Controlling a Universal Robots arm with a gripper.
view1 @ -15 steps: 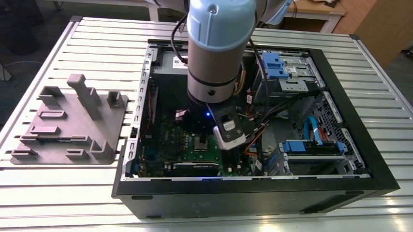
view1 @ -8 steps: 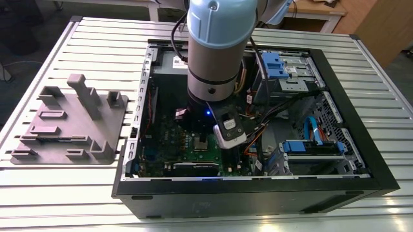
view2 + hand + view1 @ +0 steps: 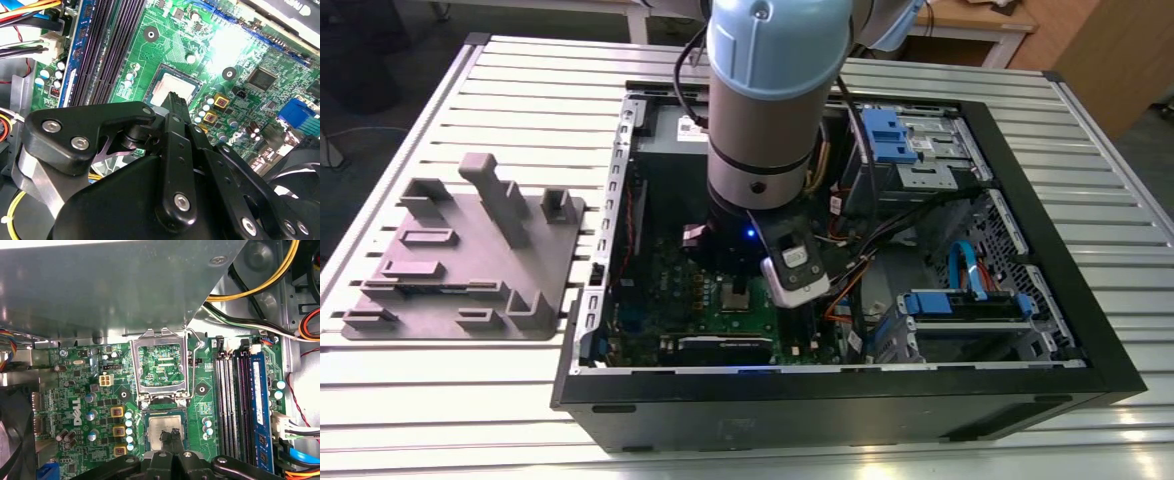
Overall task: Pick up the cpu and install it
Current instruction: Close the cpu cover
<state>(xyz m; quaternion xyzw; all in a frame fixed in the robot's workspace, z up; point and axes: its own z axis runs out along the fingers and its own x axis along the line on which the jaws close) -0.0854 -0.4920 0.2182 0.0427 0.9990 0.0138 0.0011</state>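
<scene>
Single arm (image 3: 767,90) reaches down into the open computer case (image 3: 854,400), which lies on its side on the slatted table (image 3: 454,400). The grey fixture (image 3: 467,250) sits on the table close beside the case, on the exterior view's left.

The gripper (image 3: 172,436) is low over the green motherboard (image 3: 80,390). Its jaws look pressed together to one narrow dark tip, with nothing pinched between them (best seen in the first wrist view).

The cpu (image 3: 159,424) lies flat in its socket, silvery top up. In the second wrist view the cpu (image 3: 170,85) is directly beneath the gripper (image 3: 177,100), and the tip overlaps its near edge. I can't tell whether they touch or the tip is just above.

Key relation: the cpu is straight below the jaws, not off to a side. It's square, so there's no long axis to line up with. Its edges run parallel to the memory slots (image 3: 230,400) just beside the socket.

The socket frame (image 3: 135,365) is hinged open, on the far side of the cpu from the gripper body, and not clamped down. So the chip looks placed, but the socket isn't closed.

Writing: there's white lettering and small component print on the motherboard, and a sticker on the blue memory stick (image 3: 260,410). None of it is read out here.
</scene>
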